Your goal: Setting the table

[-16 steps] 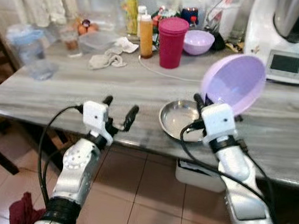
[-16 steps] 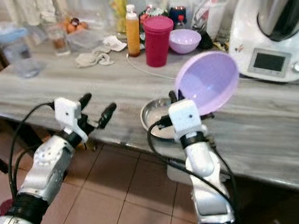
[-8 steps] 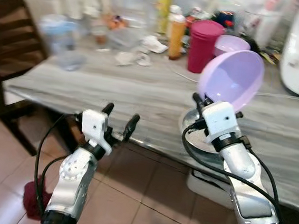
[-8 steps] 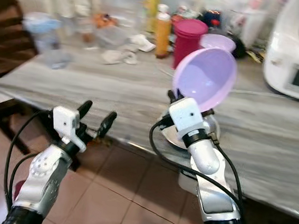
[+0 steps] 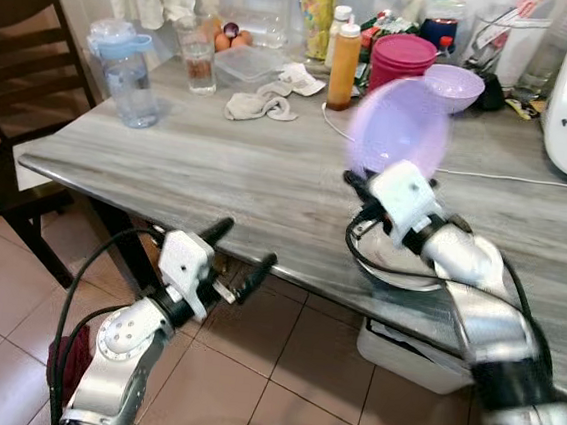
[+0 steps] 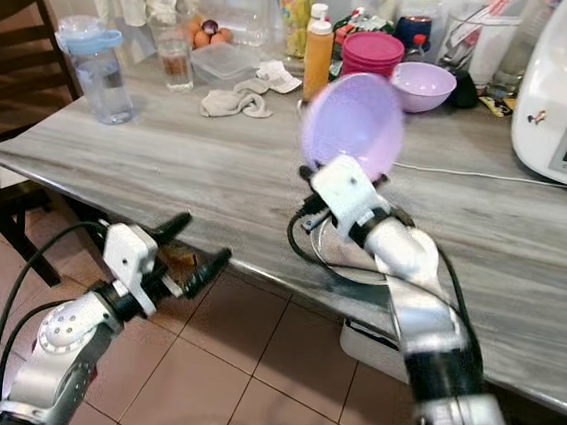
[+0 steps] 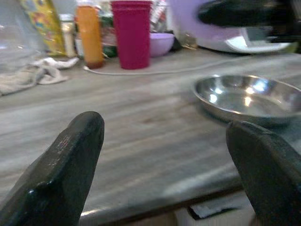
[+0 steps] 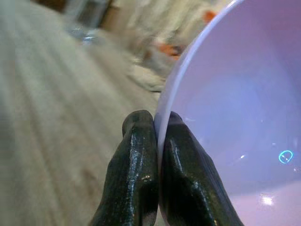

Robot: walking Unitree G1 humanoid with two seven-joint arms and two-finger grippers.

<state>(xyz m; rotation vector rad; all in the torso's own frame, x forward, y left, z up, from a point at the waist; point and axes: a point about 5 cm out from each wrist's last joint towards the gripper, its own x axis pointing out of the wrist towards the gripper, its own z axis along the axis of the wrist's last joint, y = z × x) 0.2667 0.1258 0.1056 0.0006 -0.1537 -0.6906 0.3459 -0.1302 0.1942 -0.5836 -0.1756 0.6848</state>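
The lilac bowl (image 5: 400, 125) is smeared by motion blur in both eye views, and the steel dish (image 7: 249, 100) on the table (image 5: 218, 166) is largely hidden in those views behind the right forearm and its cables. The right gripper (image 8: 156, 141) is raised over the table's near edge, its arm bent at the elbow and reaching up and inward; its jaws are pinched tight on the rim of the lilac bowl, which is held on edge above the steel dish. The left gripper (image 5: 238, 250) is held low, just off the table's front edge, with its jaws spread wide and nothing between them. At the back of the table a second lilac bowl (image 5: 453, 86), a magenta tumbler (image 5: 403, 58) and an orange bottle (image 5: 344, 66) are seen. No writing can be read on any label.
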